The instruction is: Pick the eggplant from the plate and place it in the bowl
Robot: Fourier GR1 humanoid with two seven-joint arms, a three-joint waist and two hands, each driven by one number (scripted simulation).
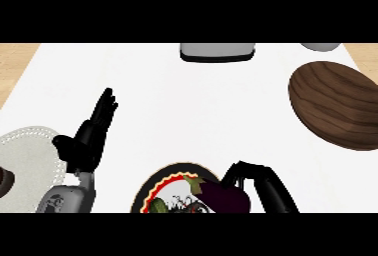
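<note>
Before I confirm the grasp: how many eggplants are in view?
1. The eggplant lies on the plate at bottom centre, the right hand curled round it. More could be hidden below the view's edge.

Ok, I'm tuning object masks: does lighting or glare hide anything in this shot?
Head view: even light, no glare on the white counter; the black right hand and dark eggplant blend where they meet; the plate is cut off below.
</note>
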